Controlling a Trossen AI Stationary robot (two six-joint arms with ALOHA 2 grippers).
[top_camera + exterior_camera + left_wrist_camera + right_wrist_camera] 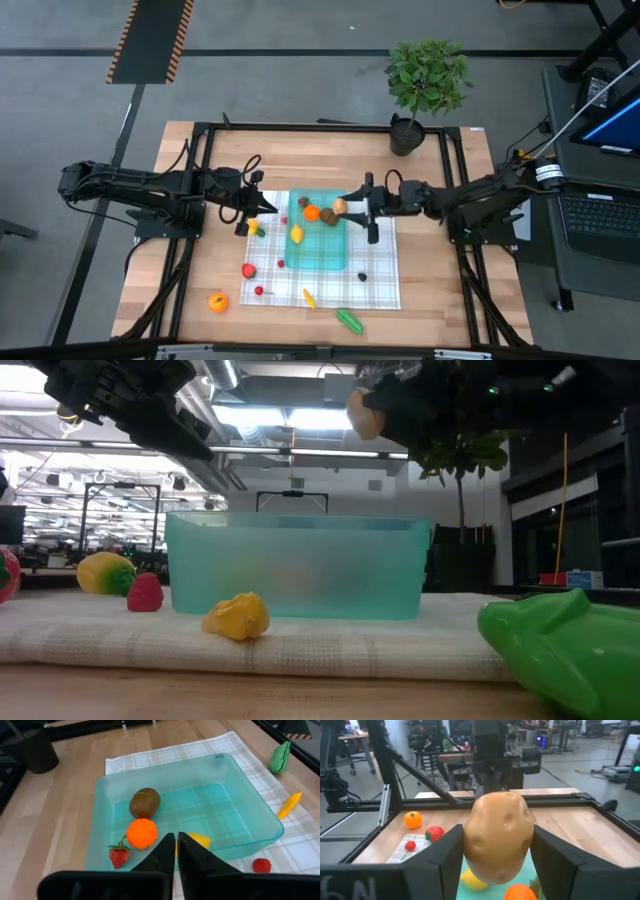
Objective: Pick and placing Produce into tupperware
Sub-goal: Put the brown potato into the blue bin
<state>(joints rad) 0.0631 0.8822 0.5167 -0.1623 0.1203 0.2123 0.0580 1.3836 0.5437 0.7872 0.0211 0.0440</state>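
The teal tupperware (325, 250) stands on a checked cloth (380, 285). Inside it lie a brown piece (145, 802), an orange one (142, 832), a strawberry (118, 856) and a yellow piece (200, 840). My right gripper (348, 207) is shut on a tan potato (500, 842), above the container's far right part. My left gripper (176, 839) is shut with nothing in it, hovering over the container's left wall. More produce lies loose on the cloth and table: a red piece (248, 270), an orange one (217, 302), a yellow one (309, 298) and a green one (349, 320). My right gripper pinches the potato's two opposite sides (470, 847) between its two fingers (445, 857). The fingers lie level and come from the table's right side. The potato is lifted clear, well above the tupperware's rim.
A potted plant (425, 80) stands at the table's far edge. A small dark piece (362, 277) and small red pieces (259, 291) lie on the cloth near the container. A laptop (600, 215) sits beyond the table's right edge.
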